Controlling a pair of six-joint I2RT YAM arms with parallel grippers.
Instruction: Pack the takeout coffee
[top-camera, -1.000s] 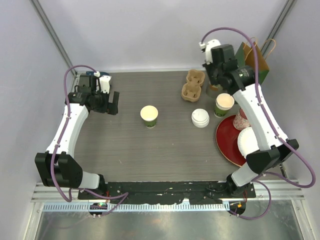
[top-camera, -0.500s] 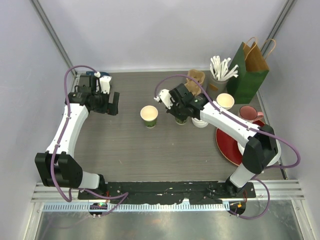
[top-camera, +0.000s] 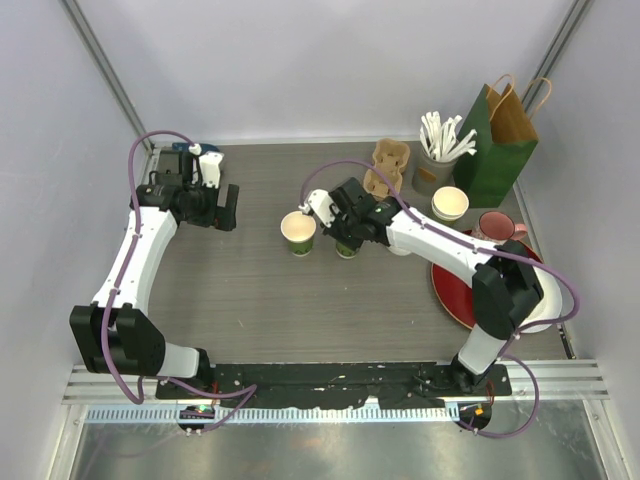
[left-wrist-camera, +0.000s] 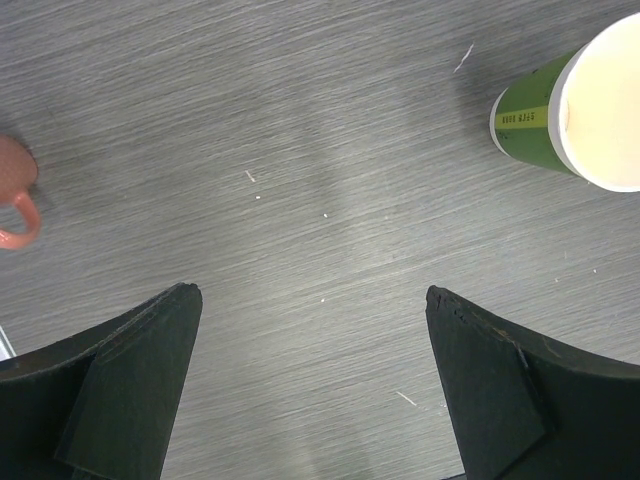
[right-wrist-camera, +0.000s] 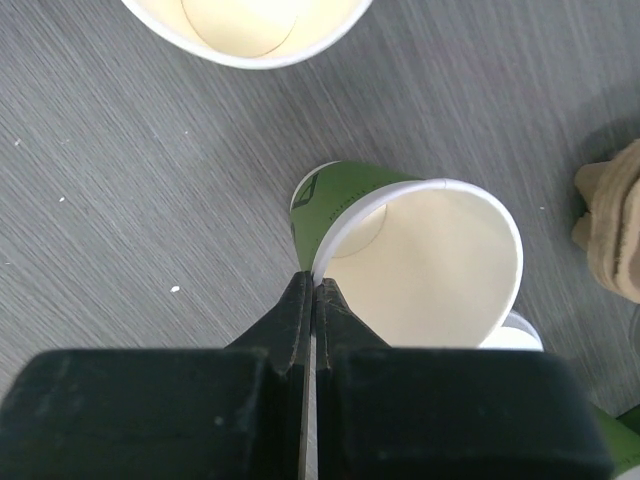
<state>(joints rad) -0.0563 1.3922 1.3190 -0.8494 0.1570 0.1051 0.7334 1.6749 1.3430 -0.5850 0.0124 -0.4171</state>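
Two dark-green paper cups with cream insides stand lidless near the table's middle. One cup (top-camera: 298, 232) stands free; it also shows in the left wrist view (left-wrist-camera: 525, 120) and at the top of the right wrist view (right-wrist-camera: 250, 25). Just to its right, my right gripper (top-camera: 345, 232) is shut on the near rim of the second cup (right-wrist-camera: 420, 260); the fingertips (right-wrist-camera: 313, 285) pinch the wall. I cannot tell whether that cup touches the table. A white lid (right-wrist-camera: 520, 335) peeks out behind it. My left gripper (top-camera: 225, 207) (left-wrist-camera: 311, 292) stands open and empty at the far left.
At the back right are a brown cup carrier (top-camera: 388, 168), a tub of white stirrers (top-camera: 440, 140) and a green paper bag (top-camera: 495, 140). A stack of green cups (top-camera: 449, 203), a pink mug (top-camera: 497, 225) and a red plate (top-camera: 455, 285) sit right.
My right arm has swung from the back right to the table's middle with a green cup in its jaws, ending beside the free cup. The left arm has not moved.
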